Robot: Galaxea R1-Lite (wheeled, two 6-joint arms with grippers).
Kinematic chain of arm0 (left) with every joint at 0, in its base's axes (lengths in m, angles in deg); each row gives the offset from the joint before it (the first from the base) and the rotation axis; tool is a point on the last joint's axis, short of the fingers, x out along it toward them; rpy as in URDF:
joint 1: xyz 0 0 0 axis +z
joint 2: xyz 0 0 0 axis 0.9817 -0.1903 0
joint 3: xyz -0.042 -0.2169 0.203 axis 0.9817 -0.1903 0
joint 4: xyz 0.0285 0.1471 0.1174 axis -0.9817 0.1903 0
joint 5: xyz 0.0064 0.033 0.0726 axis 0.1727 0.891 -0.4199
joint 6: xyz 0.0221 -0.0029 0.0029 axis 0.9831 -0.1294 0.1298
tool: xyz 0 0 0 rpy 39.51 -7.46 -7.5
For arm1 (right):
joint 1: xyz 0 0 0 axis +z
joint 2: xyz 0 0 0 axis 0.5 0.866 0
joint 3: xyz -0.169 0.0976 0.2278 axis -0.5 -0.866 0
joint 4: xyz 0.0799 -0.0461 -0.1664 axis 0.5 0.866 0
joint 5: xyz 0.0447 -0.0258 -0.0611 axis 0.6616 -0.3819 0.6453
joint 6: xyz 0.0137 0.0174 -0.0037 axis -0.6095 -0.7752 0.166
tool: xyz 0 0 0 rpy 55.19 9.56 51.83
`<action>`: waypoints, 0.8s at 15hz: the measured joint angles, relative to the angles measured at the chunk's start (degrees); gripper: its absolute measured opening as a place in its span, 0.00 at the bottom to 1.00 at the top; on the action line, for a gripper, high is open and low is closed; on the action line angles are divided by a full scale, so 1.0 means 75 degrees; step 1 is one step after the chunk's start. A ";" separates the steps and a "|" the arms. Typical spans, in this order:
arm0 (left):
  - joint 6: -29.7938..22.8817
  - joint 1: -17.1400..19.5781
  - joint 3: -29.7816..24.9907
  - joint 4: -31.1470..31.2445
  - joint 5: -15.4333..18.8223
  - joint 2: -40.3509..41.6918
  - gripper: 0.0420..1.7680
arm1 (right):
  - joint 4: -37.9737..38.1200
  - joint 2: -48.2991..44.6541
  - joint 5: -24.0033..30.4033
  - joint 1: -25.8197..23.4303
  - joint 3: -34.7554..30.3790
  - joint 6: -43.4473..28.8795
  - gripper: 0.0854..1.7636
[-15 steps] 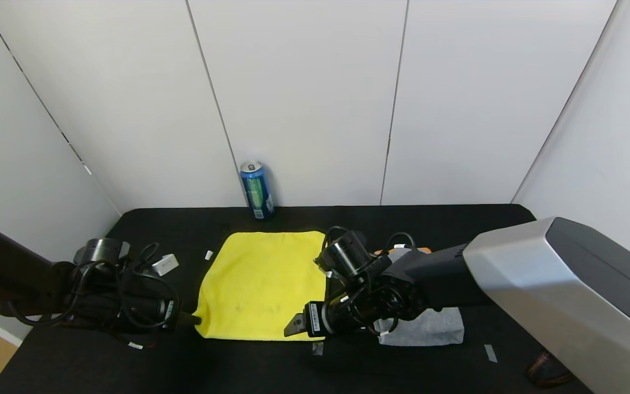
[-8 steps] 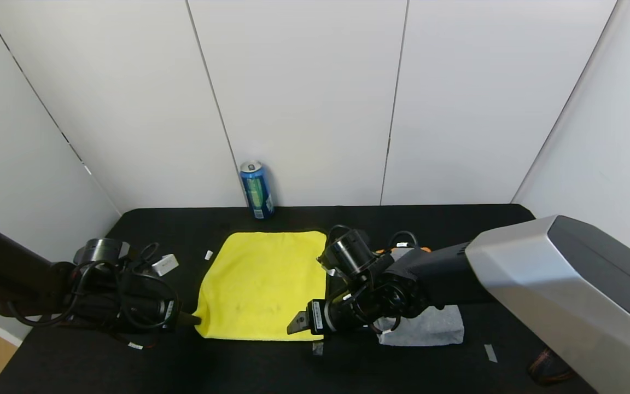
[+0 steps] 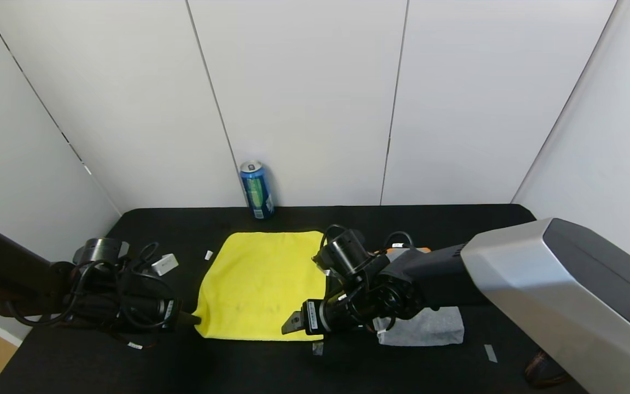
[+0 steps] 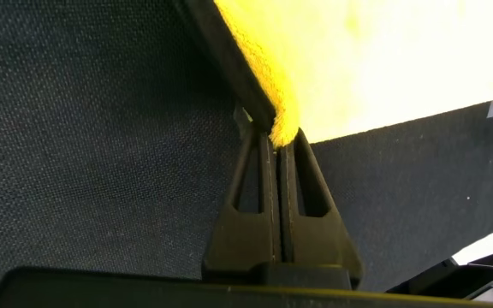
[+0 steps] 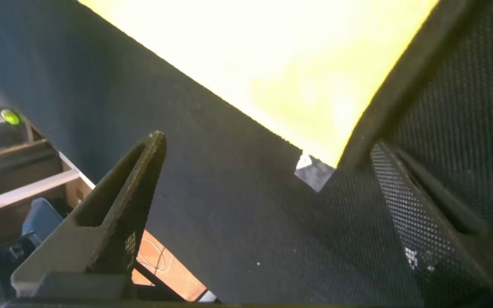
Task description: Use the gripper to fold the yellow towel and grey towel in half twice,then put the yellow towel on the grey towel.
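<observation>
The left claw point(image 3: 193, 319) is clamped on the near left corner of the yellow towel point(image 3: 263, 282). The right claw point(image 3: 289, 324) hangs spread over the near right corner, its best hold: soft, light, floppy cloth.

You are looking at a robot test cell, a lab setup and no lived-in room. Plain white panels point(image 3: 304, 98) with thin vertical seams wall the tabletop point(image 3: 457, 230) on three sides, like a purpose-built enclosure. The tabletop is covered in black fabric, and small strips of pale tape point(image 3: 490, 353) are stuck on it as position marks. A single blue drink can point(image 3: 256, 190) stands at the back against the panels, looking like a prop. Your robot's arms, with bare cables looped around the wrists point(image 3: 129, 273), reach in from both sides. In the right wrist view, wooden framing point(image 5: 24, 184) shows below the tabletop edge.
</observation>
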 joint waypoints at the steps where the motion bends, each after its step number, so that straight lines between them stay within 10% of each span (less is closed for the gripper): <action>1: 0.0000 0.0007 -0.0003 0.0003 0.0000 0.0008 0.04 | 0.0002 0.0047 0.0003 0.0021 0.0067 0.0000 0.97; 9: 0.0000 0.0011 -0.0003 0.0003 0.0000 0.0011 0.04 | 0.0000 0.0275 0.0000 0.0029 0.0314 -0.0015 0.97; 12: 0.0000 0.0011 -0.0003 0.0000 0.0000 0.0011 0.04 | 0.0002 0.0312 0.0000 0.0008 0.0327 0.0000 0.73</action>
